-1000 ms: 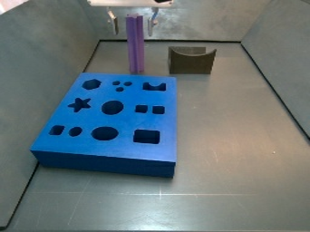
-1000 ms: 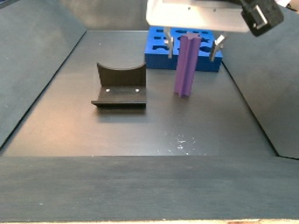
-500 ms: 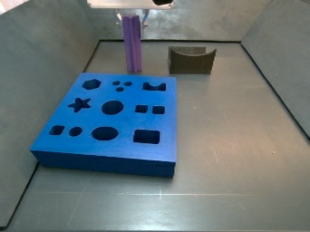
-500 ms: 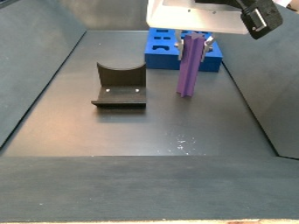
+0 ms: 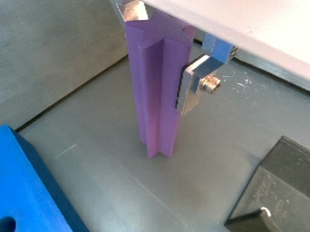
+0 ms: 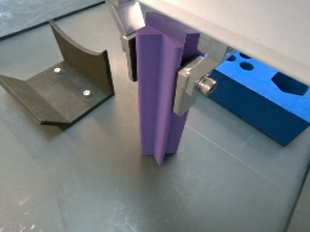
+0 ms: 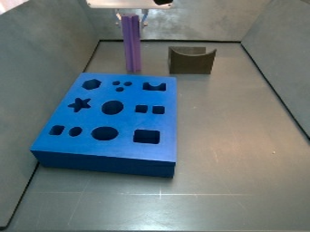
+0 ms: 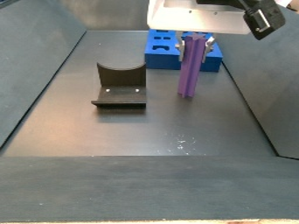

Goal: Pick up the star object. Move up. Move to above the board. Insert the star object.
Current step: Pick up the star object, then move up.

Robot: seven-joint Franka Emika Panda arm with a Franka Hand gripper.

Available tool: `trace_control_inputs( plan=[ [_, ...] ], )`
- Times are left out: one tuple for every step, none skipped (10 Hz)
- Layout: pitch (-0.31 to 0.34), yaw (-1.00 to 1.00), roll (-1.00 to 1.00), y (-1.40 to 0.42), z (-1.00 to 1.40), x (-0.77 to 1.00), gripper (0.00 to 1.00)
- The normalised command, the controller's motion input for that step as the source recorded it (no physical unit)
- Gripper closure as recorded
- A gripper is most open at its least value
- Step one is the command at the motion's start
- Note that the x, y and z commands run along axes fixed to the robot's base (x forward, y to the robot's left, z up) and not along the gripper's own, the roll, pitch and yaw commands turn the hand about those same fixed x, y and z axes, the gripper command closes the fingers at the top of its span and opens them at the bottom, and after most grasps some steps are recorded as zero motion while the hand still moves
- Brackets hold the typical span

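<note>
Dark grey floor (image 7: pixel 230 163) walled by grey panels (image 7: pixel 49 36). Blue board (image 7: pixel 109 127) flat on it, cut-outs upward. Dark fixture (image 7: pixel 190 60) behind, well apart. Purple star object (image 6: pixel 160 100) upright, standing on the floor beyond the board, clamped near its top between the claw (image 6: pixel 158 62) plates.

One star object (image 7: pixel 130 43), one board (image 7: pixel 111 122), one fixture (image 7: pixel 190 60), one hand (image 6: pixel 159 62).
</note>
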Motion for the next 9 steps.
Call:
trace_control_inputs(
  plan=[
    [0.0, 0.0, 0.0, 0.0, 0.0, 0.0, 1.0],
    [0.0, 0.0, 0.0, 0.0, 0.0, 0.0, 1.0],
    [0.0, 0.0, 0.0, 0.0, 0.0, 0.0, 1.0],
    [0.0, 0.0, 0.0, 0.0, 0.0, 0.0, 1.0],
    [0.0, 0.0, 0.0, 0.0, 0.83, 0.0, 1.0],
    [-0.004, -0.01, 0.0, 0.02, 0.8, -0.02, 1.0],
    [-0.01, -0.01, -0.02, 0.0, 0.71, -0.04, 1.0],
    [-0.011, -0.01, -0.05, -0.01, 0.6, -0.04, 1.0],
    [-0.003, 0.0, -0.08, -0.01, 0.43, -0.03, 1.0]
  ],
)
